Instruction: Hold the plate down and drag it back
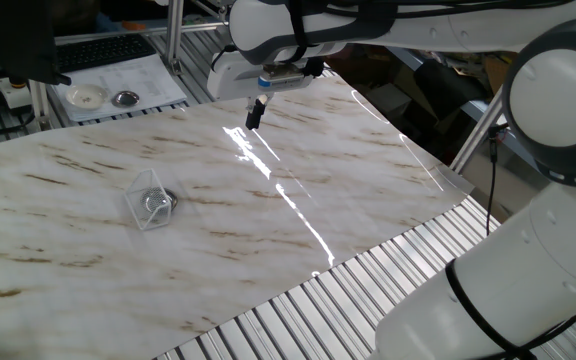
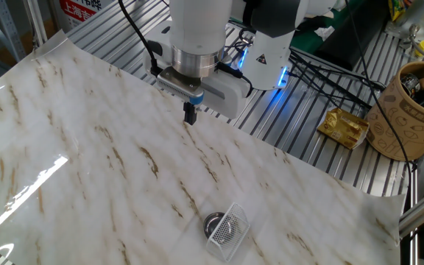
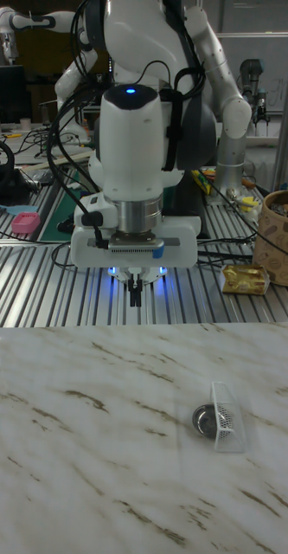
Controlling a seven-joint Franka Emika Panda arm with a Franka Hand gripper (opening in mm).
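Observation:
The plate (image 2: 213, 220) is a small shiny silver dish lying on the marble tabletop, half tucked against a white mesh holder (image 2: 229, 230). The tall fixed view shows the plate (image 3: 202, 419) left of the holder (image 3: 227, 417), and one fixed view shows the plate (image 1: 161, 201) at the holder's right side. My gripper (image 2: 190, 115) hangs over the table's edge nearest the robot base, far from the plate. Its fingers are pressed together and hold nothing. The gripper (image 3: 136, 296) and gripper (image 1: 254, 113) point straight down, well above the surface.
A brown patterned cup (image 2: 411, 110) and a gold foil packet (image 2: 344, 126) sit on the slatted metal bench beside the table. On a paper sheet beyond the table lie a white round dish (image 1: 86, 96) and another small metal dish (image 1: 125, 98). Cables run near the robot base.

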